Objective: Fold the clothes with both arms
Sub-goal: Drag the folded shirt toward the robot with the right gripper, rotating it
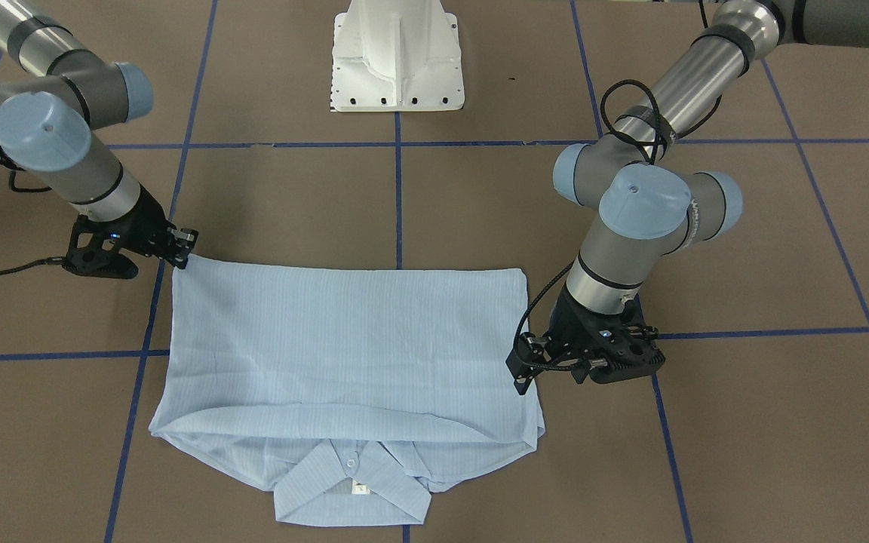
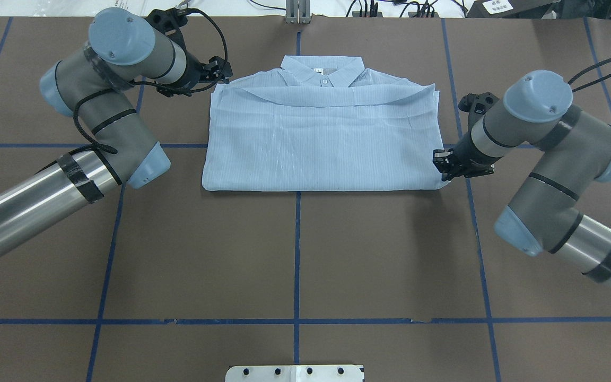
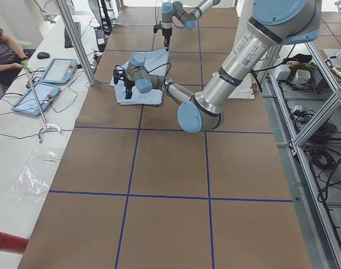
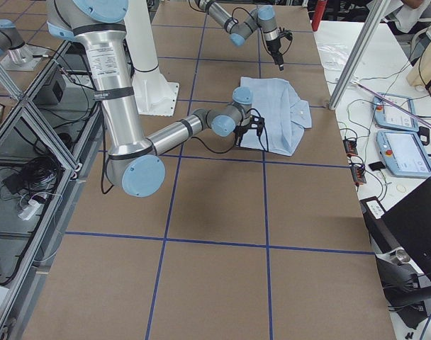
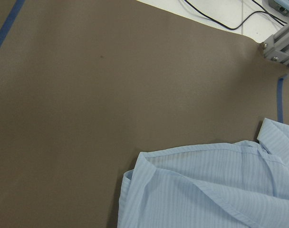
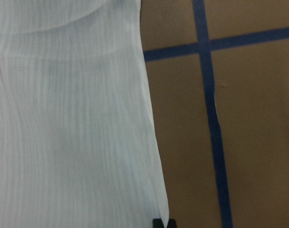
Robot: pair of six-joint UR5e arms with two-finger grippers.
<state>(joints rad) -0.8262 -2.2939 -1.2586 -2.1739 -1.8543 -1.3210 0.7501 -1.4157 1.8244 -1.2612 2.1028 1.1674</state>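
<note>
Both left pincer [image 1: 519, 373] and right pincer [image 1: 184, 253] sit at shirt [image 1: 344, 339] edges; left is open, right is shut.

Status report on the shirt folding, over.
Left gripper beside the shirt's collar-end edge, right gripper at its opposite corner; left fingers are open, right shut. Shirt folded flat, collar showing. Nothing blocking either arm.

The overhead and front-facing views look steeply down on the counter [image 2: 204, 254] from opposite sides, and both show the shirt [image 2: 321, 143] mid-frame. The two side views look along the counter from its far ends. Each wrist camera sits close above one shirt edge.
</note>
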